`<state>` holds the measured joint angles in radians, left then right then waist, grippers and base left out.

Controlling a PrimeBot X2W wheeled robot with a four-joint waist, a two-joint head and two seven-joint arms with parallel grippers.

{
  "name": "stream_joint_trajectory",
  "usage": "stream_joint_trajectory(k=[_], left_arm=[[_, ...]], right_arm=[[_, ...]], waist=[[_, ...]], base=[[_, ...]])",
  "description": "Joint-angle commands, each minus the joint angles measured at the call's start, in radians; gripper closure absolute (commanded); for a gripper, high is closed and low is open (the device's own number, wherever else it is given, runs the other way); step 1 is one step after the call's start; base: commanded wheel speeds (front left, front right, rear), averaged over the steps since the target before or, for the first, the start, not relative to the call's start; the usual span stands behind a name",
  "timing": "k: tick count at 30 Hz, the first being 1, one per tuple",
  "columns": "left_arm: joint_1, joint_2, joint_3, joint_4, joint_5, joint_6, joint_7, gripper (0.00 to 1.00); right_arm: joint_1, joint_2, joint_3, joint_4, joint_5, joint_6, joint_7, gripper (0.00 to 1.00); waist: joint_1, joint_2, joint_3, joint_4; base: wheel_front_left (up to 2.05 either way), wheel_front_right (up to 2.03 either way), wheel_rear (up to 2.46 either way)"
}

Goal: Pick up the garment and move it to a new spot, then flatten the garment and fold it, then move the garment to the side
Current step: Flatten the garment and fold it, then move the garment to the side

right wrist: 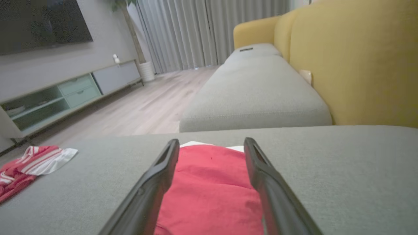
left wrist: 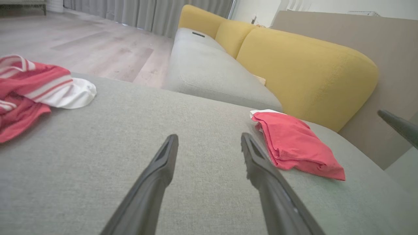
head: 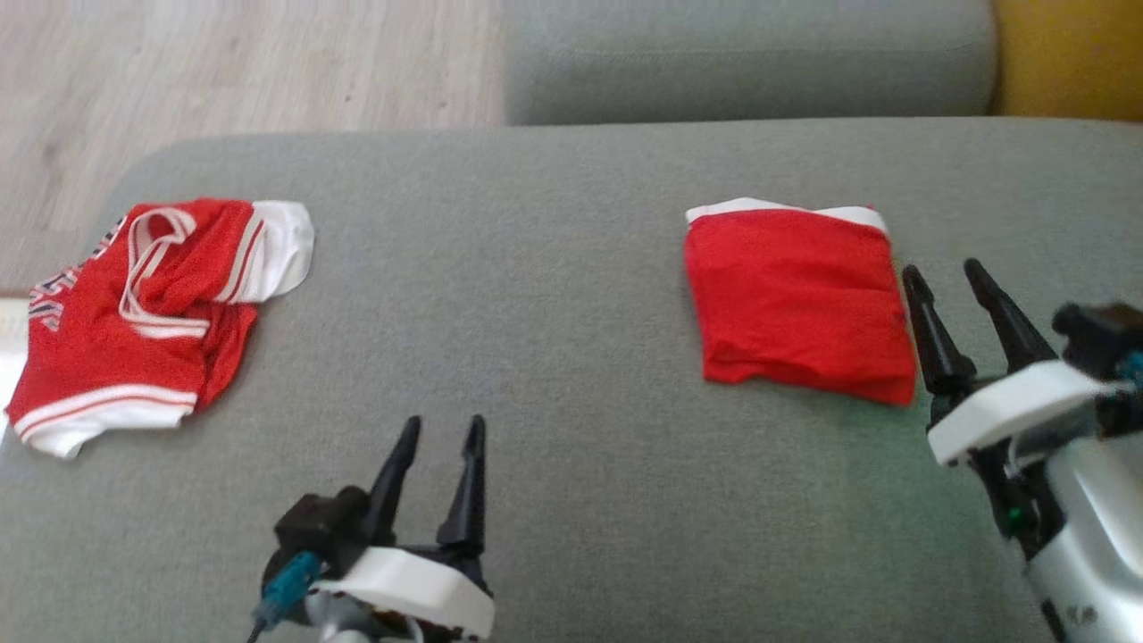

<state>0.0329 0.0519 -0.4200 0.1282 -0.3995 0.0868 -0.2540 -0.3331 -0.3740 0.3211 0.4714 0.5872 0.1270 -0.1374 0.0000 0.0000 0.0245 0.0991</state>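
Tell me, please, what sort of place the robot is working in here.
Most likely a home living room: a grey sofa with a yellow backrest, a low media cabinet under a dark wall screen, and long curtains beside a wood floor.

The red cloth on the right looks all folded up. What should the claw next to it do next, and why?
Probably lift the right claw back and away from the folded red garment. Its jaws stand open and hold nothing, and the garment lies neat and flat on the grey cushion, so that job looks finished.
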Motion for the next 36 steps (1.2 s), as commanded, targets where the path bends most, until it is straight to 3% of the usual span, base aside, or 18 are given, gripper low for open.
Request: stream_joint_trajectory(k=[1,10,17,24,36], left_arm=[[-0.015,-0.002,0.046,-0.039,0.018,0.003,-0.008,0.00],[0.087,-0.002,0.178,-0.099,0.114,0.006,-0.008,0.00],[0.163,-0.002,0.258,-0.169,0.202,0.010,-0.008,0.00],[0.231,-0.002,0.282,-0.205,0.333,0.020,-0.008,0.00],[0.254,-0.002,0.303,-0.172,0.330,0.023,-0.008,0.00]], right_arm=[[0.002,-0.003,-0.001,-0.034,-0.005,0.004,-0.029,0.00],[0.144,0.106,-0.040,-0.038,-0.144,0.004,-0.122,0.00],[0.261,0.199,-0.114,-0.139,-0.253,0.004,-0.124,0.00],[0.335,0.241,-0.132,-0.173,-0.335,0.004,-0.124,0.00],[0.359,0.278,-0.137,-0.150,-0.384,0.004,-0.124,0.00]], waist=[[0.0000,0.0000,-0.028,-0.022],[0.0000,0.0000,-0.092,-0.072],[0.0000,0.0000,-0.129,-0.086],[0.0000,0.0000,-0.145,-0.092],[0.0000,0.0000,-0.148,-0.080]], base=[[0.00,0.00,0.00],[0.00,0.00,0.00],[0.00,0.00,0.00],[0.00,0.00,0.00],[0.00,0.00,0.00]])
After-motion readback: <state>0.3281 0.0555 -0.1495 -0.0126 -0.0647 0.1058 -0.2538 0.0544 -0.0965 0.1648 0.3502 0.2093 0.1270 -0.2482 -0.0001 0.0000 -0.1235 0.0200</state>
